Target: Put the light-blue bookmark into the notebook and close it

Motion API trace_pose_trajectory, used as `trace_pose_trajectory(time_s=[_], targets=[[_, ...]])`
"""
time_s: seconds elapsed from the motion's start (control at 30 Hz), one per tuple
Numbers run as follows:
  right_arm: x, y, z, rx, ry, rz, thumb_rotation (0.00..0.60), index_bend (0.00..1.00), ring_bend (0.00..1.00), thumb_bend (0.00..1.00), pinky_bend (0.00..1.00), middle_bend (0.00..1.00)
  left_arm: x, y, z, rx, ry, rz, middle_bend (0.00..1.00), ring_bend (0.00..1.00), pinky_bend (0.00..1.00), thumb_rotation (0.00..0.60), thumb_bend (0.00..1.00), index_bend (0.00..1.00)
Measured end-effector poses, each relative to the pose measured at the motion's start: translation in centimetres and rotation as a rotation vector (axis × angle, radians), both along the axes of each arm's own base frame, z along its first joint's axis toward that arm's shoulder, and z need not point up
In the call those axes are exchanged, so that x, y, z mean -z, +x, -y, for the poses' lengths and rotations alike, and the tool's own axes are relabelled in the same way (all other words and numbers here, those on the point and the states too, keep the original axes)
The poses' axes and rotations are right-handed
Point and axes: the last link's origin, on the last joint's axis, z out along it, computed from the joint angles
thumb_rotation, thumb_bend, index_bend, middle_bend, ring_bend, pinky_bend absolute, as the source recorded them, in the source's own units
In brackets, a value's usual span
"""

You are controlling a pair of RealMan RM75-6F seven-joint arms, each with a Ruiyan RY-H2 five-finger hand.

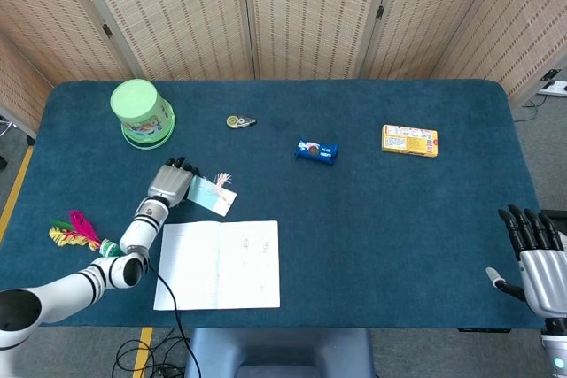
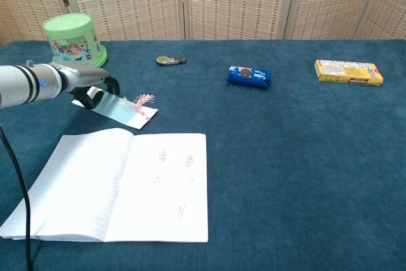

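The bookmark [image 2: 120, 108] is pinched at its far-left end by the left hand [image 2: 89, 87], its long axis slanting toward the open notebook [image 2: 114, 185] just in front of it.

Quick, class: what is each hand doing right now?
Left hand: grips the light-blue bookmark at its end.
Right hand: open, holding nothing.

Bare blue cloth of the table [image 1: 390, 219] runs wide across its middle and right. Along the far side, well apart from one another, stand a green cup [image 1: 141, 113], a small tape measure [image 1: 240, 120], a blue snack packet [image 1: 316, 150] and a yellow box [image 1: 409, 141]. The open notebook [image 1: 221, 265] fills the near left; a feathered toy [image 1: 78, 231] lies at the left edge.
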Motion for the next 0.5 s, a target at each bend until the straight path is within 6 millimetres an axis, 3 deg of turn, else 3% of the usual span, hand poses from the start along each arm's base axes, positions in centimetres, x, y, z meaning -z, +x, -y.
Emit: trace_pose_trajectory(time_s=[0.5], targets=[[0.1,0.4,-0.4,-0.019,0.001,0.002,0.6,0.04,0.0,0.14,0.0,0.06,-2.0,-1.0,2.5,-0.006,-0.018,-0.023,0.24,0.07,0.13,0.6,0.8,0.22]])
